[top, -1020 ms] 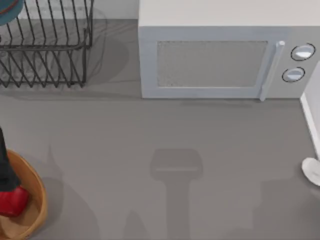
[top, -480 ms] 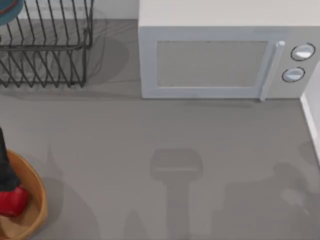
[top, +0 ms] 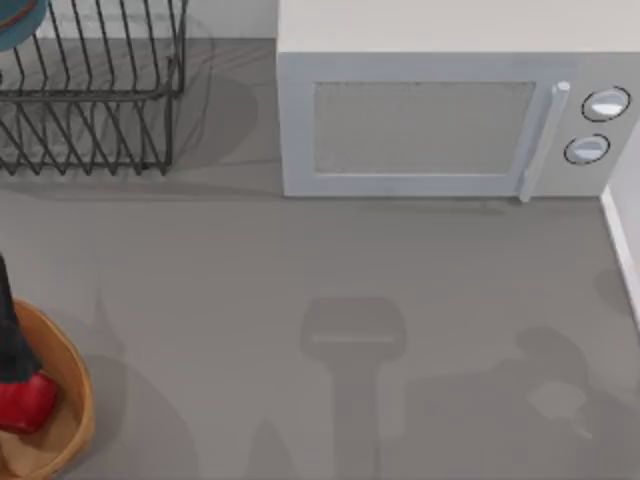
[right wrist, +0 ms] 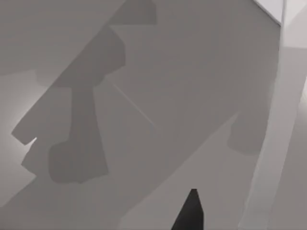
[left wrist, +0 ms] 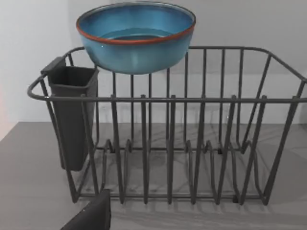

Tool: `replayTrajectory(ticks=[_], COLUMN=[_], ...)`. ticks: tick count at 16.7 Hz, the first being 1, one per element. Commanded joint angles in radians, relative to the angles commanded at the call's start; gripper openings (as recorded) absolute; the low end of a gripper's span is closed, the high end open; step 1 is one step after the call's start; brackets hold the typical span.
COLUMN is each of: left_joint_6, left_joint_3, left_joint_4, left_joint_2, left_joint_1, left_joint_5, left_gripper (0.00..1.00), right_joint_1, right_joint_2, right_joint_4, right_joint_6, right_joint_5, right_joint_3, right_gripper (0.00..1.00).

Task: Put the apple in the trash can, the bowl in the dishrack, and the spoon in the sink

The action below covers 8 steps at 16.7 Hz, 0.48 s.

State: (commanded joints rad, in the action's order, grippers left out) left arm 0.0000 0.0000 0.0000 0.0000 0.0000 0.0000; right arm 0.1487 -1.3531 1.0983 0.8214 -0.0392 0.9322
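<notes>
Nearest me at the table's left edge, the apple (top: 22, 402) sits in the trash can (top: 75, 395), with my left hand (top: 12, 345) as a dark shape directly above it; I am not gripping it. The apple step appears to be done. My right hand (right wrist: 190, 211) shows one dark tip over bare table (top: 330, 270); its state I cannot tell. Farther back, the bowl (left wrist: 136, 36) rests atop the dishrack (left wrist: 168, 143), beside the microwave (top: 440, 120).
</notes>
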Motion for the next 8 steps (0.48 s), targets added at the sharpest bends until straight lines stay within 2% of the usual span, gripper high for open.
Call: replayTrajectory(ticks=[4,8], left_joint_6=[0.000,0.000], left_joint_3=[0.000,0.000], left_joint_4=[0.000,0.000], left_joint_2=[0.000,0.000], left_joint_1=[0.000,0.000], left_joint_5=[0.000,0.000], left_gripper=[1.00,1.00], right_joint_1=[0.001,0.006], right_joint_2=[-0.061,-0.258], right_joint_4=[0.029,0.122], right_joint_6=[0.005,0.017], right_joint_5=[0.000,0.001], right_joint_3=[0.063,0.296], right_gripper=[0.00,0.00])
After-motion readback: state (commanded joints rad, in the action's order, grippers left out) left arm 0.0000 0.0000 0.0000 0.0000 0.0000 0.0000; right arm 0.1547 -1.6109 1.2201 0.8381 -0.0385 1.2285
